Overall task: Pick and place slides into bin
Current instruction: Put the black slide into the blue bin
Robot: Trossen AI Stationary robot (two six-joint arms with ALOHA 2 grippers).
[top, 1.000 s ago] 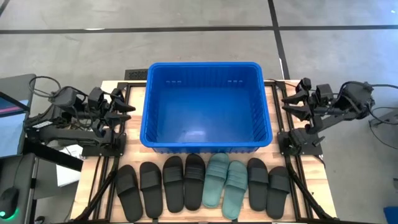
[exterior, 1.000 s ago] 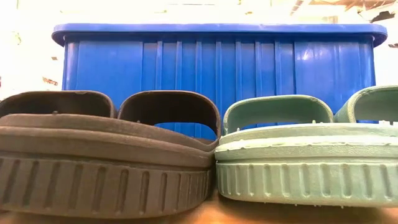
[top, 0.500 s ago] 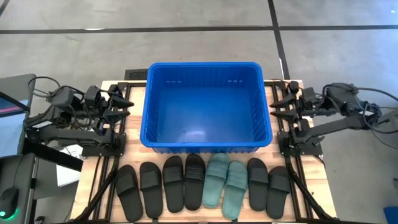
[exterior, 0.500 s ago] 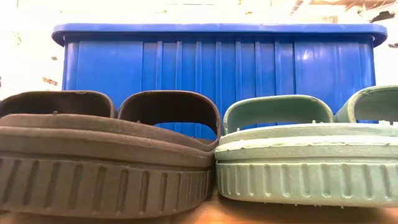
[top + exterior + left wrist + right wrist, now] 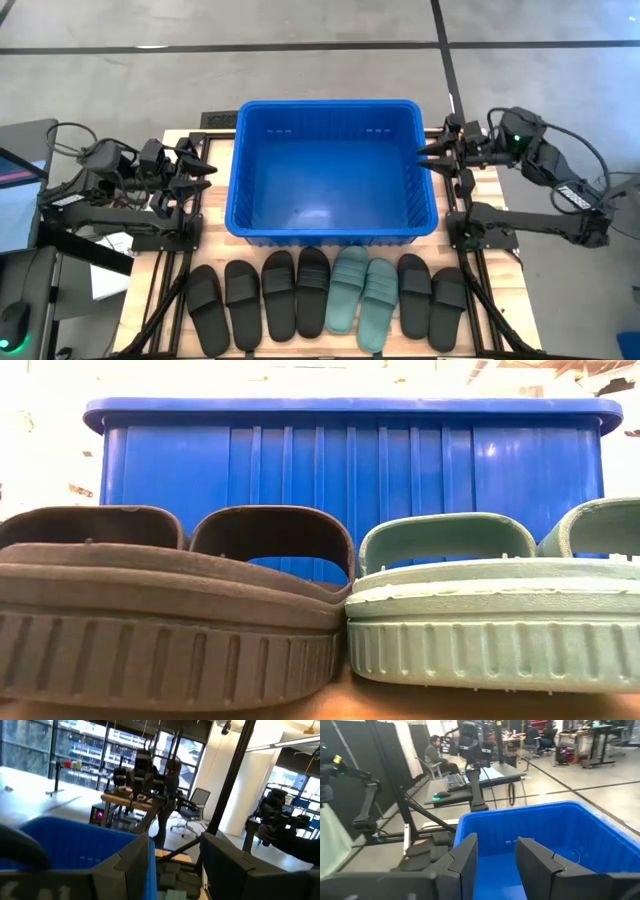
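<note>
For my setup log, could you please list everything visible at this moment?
Bin: one, blue, table centre, nothing in it.
Black slides: six, row on the table in front of the bin, four left and two right of the teal pair.
Teal slides: two, pale teal-green, side by side in the row.
Table: one, wooden.
People: several, in the room behind.
Left gripper: open, beside the bin's left wall.
Right gripper: open, at the bin's right rim.

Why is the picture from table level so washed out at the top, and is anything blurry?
Low view: bright light from the room behind bleaches everything above the bin, while the black slide and teal slide fill the foreground. Left wrist view: its own pincer looms soft and out of focus. High view: evenly lit, with a pale sheen on the bin's floor.
</note>
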